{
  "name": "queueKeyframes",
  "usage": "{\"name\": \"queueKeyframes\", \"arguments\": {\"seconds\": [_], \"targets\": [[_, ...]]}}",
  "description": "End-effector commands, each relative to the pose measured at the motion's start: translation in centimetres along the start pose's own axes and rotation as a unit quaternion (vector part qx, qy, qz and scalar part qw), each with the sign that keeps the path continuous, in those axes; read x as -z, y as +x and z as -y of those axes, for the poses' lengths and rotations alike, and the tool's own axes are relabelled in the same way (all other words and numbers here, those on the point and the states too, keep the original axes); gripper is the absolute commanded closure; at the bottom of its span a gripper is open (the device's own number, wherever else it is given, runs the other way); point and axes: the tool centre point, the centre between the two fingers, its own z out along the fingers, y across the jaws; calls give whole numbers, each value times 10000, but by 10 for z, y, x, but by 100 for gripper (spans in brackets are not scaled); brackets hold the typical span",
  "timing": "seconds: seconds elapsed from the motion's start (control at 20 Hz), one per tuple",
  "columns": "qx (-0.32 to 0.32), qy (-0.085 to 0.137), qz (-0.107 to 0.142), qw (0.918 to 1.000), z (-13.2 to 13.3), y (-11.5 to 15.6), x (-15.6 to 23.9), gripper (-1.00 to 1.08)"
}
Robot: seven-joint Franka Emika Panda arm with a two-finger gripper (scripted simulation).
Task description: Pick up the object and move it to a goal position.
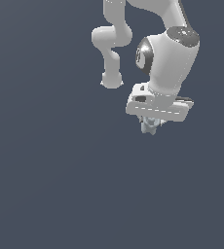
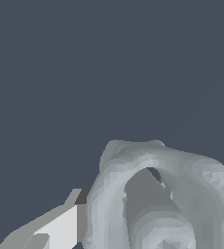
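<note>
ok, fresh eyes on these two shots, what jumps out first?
The white robot arm coming down from the top of the exterior view against a plain dark background. Just below its gripper peeks a small knobbly bluish-grey object. In the wrist view that object looms large, one finger beside it.

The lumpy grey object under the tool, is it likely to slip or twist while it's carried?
The object looks rigid, with faceted, knobbly lobes in the wrist view, so it probably won't flex. Its uneven surface may give the finger patchy contact, so it could twist. It looks small beside the tool, so probably light.
</note>
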Motion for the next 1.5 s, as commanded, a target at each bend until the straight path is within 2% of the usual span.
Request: {"name": "queueKeyframes", "arguments": {"seconds": [0.0,0.7,1.45], "targets": [[-2,-2,4,10000,12,5,23,108],[-4,-3,7,10000,63,28,114,108],[-4,-1,9,10000,82,39,146,108]]}}
